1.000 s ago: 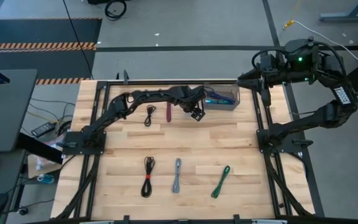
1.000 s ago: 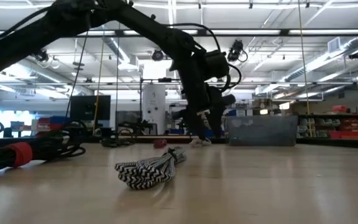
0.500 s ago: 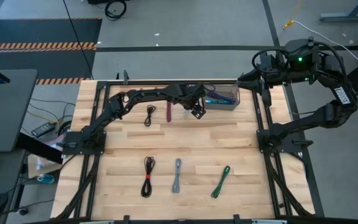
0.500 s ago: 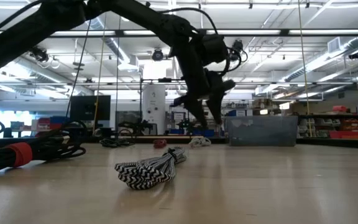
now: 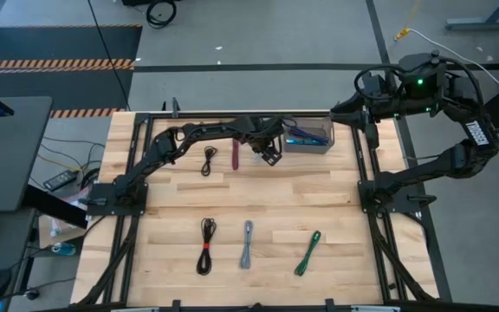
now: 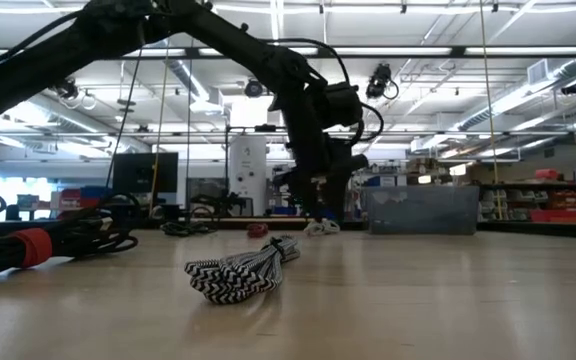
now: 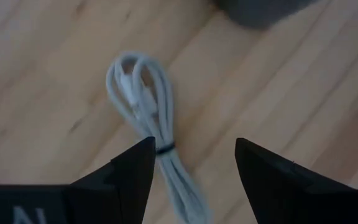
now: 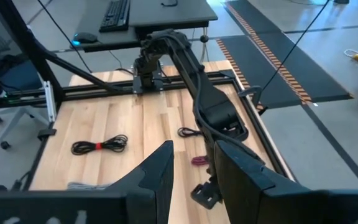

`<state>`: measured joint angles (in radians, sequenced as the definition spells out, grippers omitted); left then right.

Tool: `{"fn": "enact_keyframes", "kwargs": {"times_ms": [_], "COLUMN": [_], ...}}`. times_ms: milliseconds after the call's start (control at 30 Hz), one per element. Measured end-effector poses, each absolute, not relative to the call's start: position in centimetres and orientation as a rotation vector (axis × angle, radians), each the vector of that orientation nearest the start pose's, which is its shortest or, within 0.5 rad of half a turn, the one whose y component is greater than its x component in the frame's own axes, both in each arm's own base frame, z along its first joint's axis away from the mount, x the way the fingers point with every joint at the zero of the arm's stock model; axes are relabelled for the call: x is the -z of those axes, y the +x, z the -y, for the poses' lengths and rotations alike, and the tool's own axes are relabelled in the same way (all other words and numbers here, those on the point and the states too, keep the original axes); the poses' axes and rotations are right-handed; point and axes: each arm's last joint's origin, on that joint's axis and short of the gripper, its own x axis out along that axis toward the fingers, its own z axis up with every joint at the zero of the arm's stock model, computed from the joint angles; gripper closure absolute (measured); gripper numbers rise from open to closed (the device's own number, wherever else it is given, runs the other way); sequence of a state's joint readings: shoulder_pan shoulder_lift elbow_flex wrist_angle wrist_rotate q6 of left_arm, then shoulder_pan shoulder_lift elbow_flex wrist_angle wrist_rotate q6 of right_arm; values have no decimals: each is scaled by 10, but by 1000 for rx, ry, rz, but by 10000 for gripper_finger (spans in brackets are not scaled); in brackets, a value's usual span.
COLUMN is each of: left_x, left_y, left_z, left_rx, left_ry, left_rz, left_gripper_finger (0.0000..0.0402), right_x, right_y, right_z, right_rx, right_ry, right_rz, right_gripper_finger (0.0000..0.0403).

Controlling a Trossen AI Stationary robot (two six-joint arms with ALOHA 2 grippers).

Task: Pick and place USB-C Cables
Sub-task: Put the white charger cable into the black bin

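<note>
Operator: Progress along the far row, from the left?

Technician: None of the three cables outside the bin had been placed. The plain black cable (image 5: 209, 161) lay on the worktop (image 5: 336, 208), and the maroon cable (image 5: 236, 155) lay just beside it. The left arm (image 5: 199, 133) reached across the far edge. Its jaws stood partly open above the white cable (image 7: 146, 102), one finger on each side of the bundle, with nothing gripped. Judged from this, the step in hand was the pick of the white cable.

Operator: Bin contents?

Technician: The grey bin (image 5: 321, 146) stood just right of the left jaws. A teal cable (image 5: 300, 140) and a purple cable (image 5: 294, 133) appeared to lie inside it. The exact count in the bin could not be confirmed.

Operator: Near row?

Technician: Three cables lay well apart from the bin and untouched: the black cable with red tie (image 5: 205, 246), the grey cable (image 5: 247, 243) and the green cable (image 5: 308, 252).

Operator: Right arm?

Technician: The right arm (image 5: 444, 160) waited folded at the right edge of the worktop. Its jaws were parted by a narrow gap and held nothing.

Operator: Overall estimate?

Technician: The task was in its early part. About two cables were binned and six were left, including the white one under the left jaws.
</note>
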<state>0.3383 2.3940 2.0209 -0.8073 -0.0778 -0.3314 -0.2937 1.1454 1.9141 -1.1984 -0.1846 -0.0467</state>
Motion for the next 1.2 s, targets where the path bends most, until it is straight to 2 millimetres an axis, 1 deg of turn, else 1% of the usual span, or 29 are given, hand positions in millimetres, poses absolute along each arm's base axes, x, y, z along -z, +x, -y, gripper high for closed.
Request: {"fn": "enact_keyframes", "kwargs": {"times_ms": [67, 133, 433, 533, 767, 833, 1067, 1200], "left_x": [-155, -152, -150, -156, -186, -191, -188, -182], "left_y": [474, 473, 468, 465, 466, 467, 456, 456], "left_z": [-168, -164, -157, -155, -155, -157, -163, -164], "left_rx": [-550, -555, -567, -569, -606, -600, -601, -572], "left_ry": [-427, -400, -347, -343, -289, -272, -264, -301], "left_rz": [-1108, -1145, -1231, -1246, -1177, -1167, -1265, -1280], "left_gripper_finger": [173, 175, 186, 185, 185, 186, 186, 186], "right_x": [-517, -517, -517, -516, -516, -516, -516, -516], "right_y": [129, 128, 128, 128, 128, 128, 128, 128], "right_z": [33, 33, 32, 32, 32, 32, 32, 32], "right_rx": [96, 95, 73, 71, 68, 69, 57, 51], "right_ry": [61, 64, 84, 77, 60, 66, 86, 88], "right_rz": [-423, -428, -426, -431, -432, -432, -430, -430], "right_gripper_finger": [280, 280, 280, 280, 280, 280, 280, 280]}}
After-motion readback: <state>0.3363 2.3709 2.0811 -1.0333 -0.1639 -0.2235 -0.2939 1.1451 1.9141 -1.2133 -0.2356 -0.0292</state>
